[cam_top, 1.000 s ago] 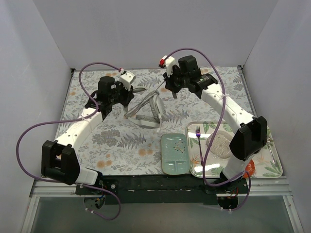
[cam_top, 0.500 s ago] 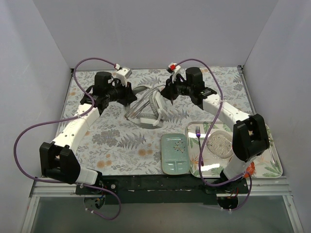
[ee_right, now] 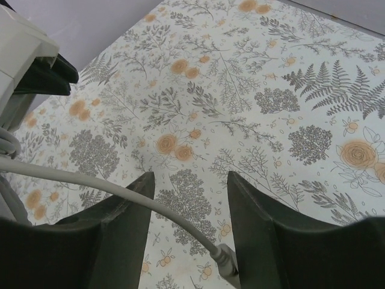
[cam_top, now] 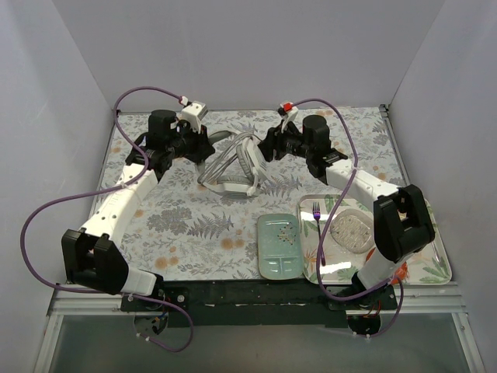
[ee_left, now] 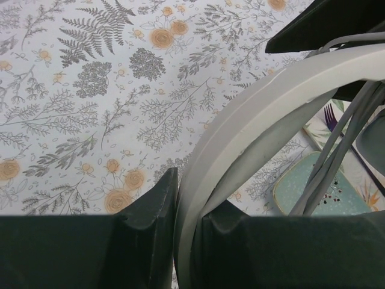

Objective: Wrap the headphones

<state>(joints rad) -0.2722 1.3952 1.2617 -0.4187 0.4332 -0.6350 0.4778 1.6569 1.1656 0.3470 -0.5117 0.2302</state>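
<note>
The headphones [cam_top: 233, 169] are held up over the back middle of the flowered table, white headband up, with the thin grey cord looped round them. My left gripper [cam_top: 203, 149] is shut on the wide white headband [ee_left: 264, 108], which runs up between its two black fingers [ee_left: 156, 198]. Several cord strands [ee_left: 337, 156] cross the band. My right gripper [cam_top: 265, 148] stands open just right of the headphones. The cord's end [ee_right: 120, 195] passes loose between its fingers, and the small plug [ee_right: 225, 262] lies near the right finger. One headphone end [ee_right: 21, 48] shows at the upper left of the right wrist view.
A pale green plate [cam_top: 279, 245] lies in front of the headphones. To its right is a white tray [cam_top: 427, 256] with a purple fork [cam_top: 317, 210] and an oval speckled piece [cam_top: 351, 229]. Grey walls close in the back and both sides.
My right gripper has opened and let the cord end go, moving slightly left and lower. The left gripper keeps its hold on the headband and has shifted a little toward the back.
</note>
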